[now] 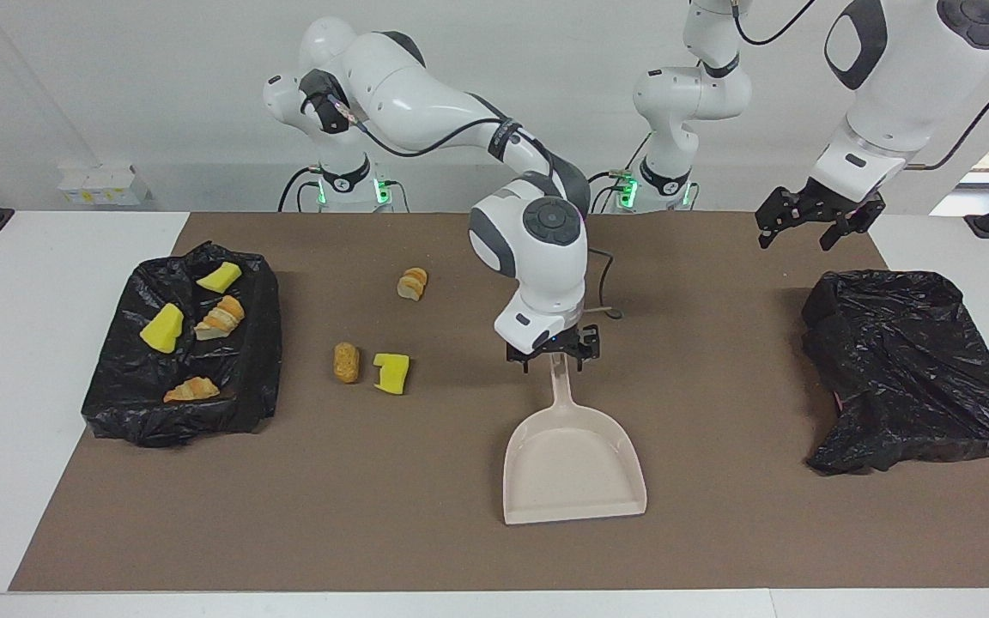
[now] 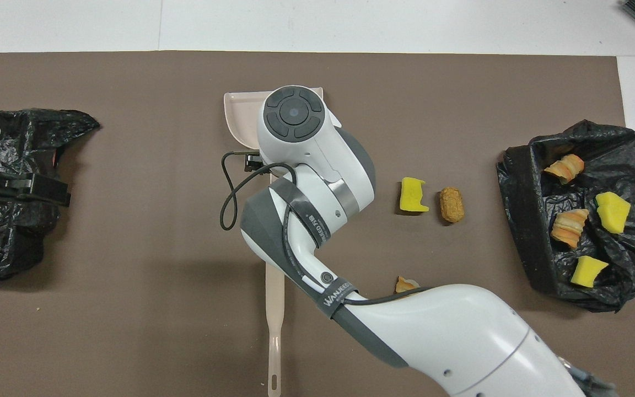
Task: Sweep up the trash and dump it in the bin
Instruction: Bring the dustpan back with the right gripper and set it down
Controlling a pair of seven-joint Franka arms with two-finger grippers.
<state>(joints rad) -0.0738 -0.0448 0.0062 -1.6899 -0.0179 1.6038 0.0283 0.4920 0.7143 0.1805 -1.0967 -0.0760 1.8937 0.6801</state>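
Note:
The beige dustpan lies flat on the brown mat, partly covered by the arm in the overhead view. My right gripper is open, its fingers above the dustpan's handle. Three pieces of trash lie loose on the mat: a yellow wedge, a brown chunk and a pastry piece. Several more pieces lie in the black-lined bin at the right arm's end. My left gripper waits open in the air.
A crumpled black bag lies at the left arm's end, below the left gripper. A beige brush handle lies on the mat nearer to the robots than the dustpan, its upper part under the right arm.

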